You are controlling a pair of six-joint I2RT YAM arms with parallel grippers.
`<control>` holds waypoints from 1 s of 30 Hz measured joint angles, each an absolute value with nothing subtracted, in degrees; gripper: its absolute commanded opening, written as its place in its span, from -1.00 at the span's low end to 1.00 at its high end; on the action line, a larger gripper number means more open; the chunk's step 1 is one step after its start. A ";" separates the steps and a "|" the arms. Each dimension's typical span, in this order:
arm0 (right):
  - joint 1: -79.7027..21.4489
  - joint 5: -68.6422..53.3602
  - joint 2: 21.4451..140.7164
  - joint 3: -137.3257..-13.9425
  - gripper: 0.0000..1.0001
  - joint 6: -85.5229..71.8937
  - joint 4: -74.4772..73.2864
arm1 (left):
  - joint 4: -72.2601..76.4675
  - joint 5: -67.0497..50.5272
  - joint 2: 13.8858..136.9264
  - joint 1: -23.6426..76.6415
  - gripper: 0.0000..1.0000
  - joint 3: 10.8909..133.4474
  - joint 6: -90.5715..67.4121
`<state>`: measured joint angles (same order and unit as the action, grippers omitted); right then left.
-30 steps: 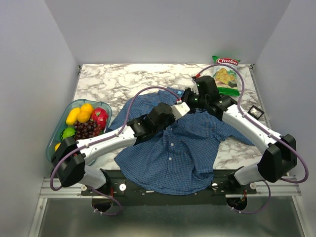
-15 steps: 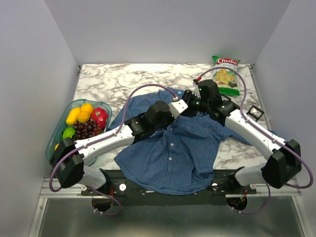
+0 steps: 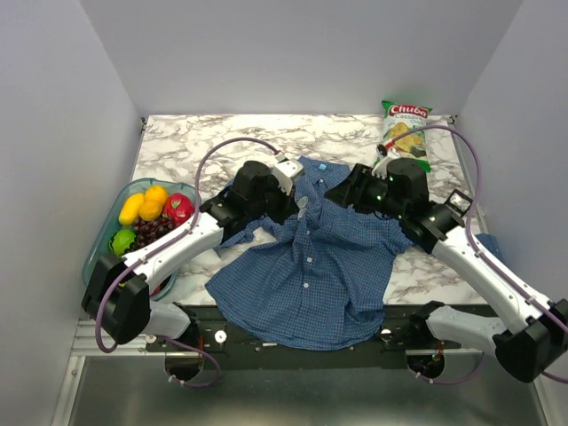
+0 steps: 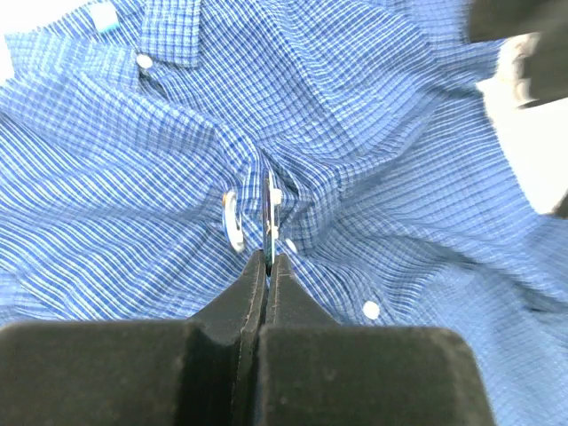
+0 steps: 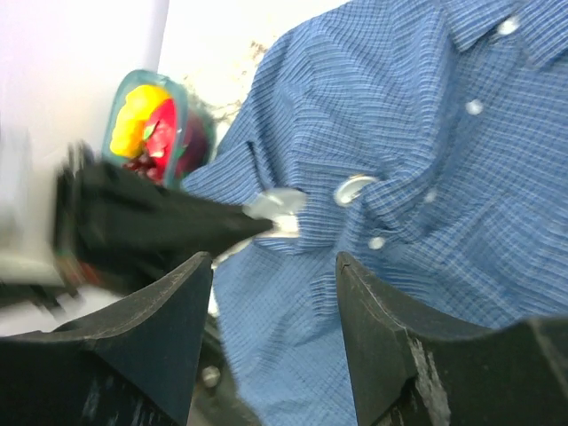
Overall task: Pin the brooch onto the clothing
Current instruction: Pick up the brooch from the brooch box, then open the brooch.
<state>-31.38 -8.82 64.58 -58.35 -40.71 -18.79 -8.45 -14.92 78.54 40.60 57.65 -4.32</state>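
At the far left of the top view a fruit tray (image 3: 96, 244) sits on the marbled counter (image 3: 204, 146), well apart from the work. Just right of it, toward the middle of the frame, the left claw (image 4: 267, 257) is pressed together on the brooch (image 4: 269, 209). In the left wrist view the brooch shows only as a thin piece seen edge-on, standing against the chest of the blue checked shirt (image 3: 328, 266) below the collar. The cloth is drawn into tight folds around that spot. A pale ring (image 4: 232, 220) lies touching the fabric just beside the brooch; whether it belongs to the brooch, or whether the pin has gone through the weave, cannot be told. The shirt lies spread front-up across the middle of the counter, its hem at the near edge. Right of centre, the right claw (image 5: 273, 262) is spread wide with nothing between its fingers, hovering above the shirt and facing the pinched spot. A chip bag (image 3: 404, 133) lies in the upper right corner. The step in hand looks like seating the brooch. It would go best if the left claw keeps a firm pinch without tugging, since the gathered folds suggest the cloth drags easily. The right claw would do well to press the fabric flat just beside the brooch, clear of the white buttons (image 4: 371, 309), before any push.
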 measured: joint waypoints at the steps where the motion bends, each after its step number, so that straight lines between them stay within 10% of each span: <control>1: -31.38 -8.12 62.83 -56.82 0.32 -39.88 -18.06 | -8.10 -17.65 77.87 38.87 -1.00 56.84 -5.78; 30: -31.29 -27.38 53.21 -41.74 0.21 -24.58 1.74 | 8.91 -56.80 78.46 36.36 -1.00 53.87 -25.41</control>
<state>-31.29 -27.38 53.21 -41.74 -24.58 1.74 8.91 -56.80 78.46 36.36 53.87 -25.41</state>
